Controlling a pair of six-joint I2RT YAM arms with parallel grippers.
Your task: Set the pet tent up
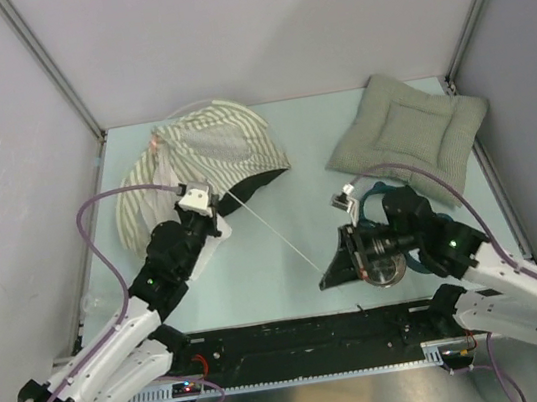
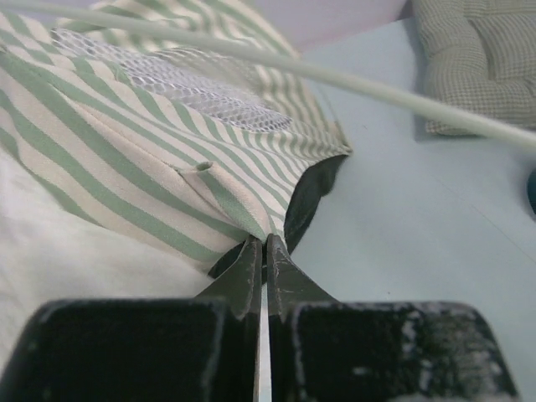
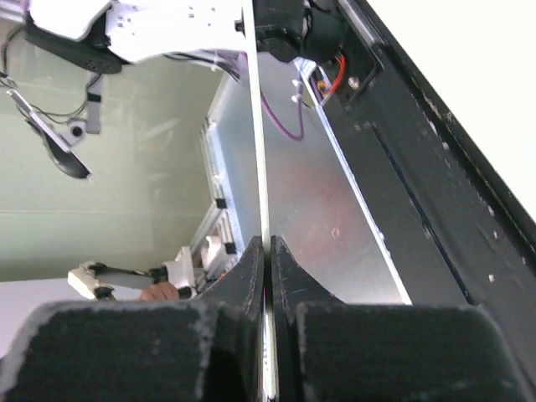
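Note:
The pet tent (image 1: 214, 143) lies collapsed at the back left, olive-and-white striped with a grey mesh window (image 2: 193, 84) and a dark underside. My left gripper (image 1: 208, 190) (image 2: 265, 243) is shut on a pinched corner of the tent's striped hem. A thin white rod (image 1: 273, 233) runs from the tent diagonally to the front middle. My right gripper (image 1: 333, 270) (image 3: 268, 247) is shut on the near end of that rod (image 3: 255, 126). In the left wrist view the rod (image 2: 335, 75) crosses above the fabric.
A grey-green quilted cushion (image 1: 410, 134) (image 2: 477, 59) lies at the back right, by the right wall post. A black rail (image 1: 309, 336) runs along the near edge between the arm bases. Grey walls close in the table on three sides.

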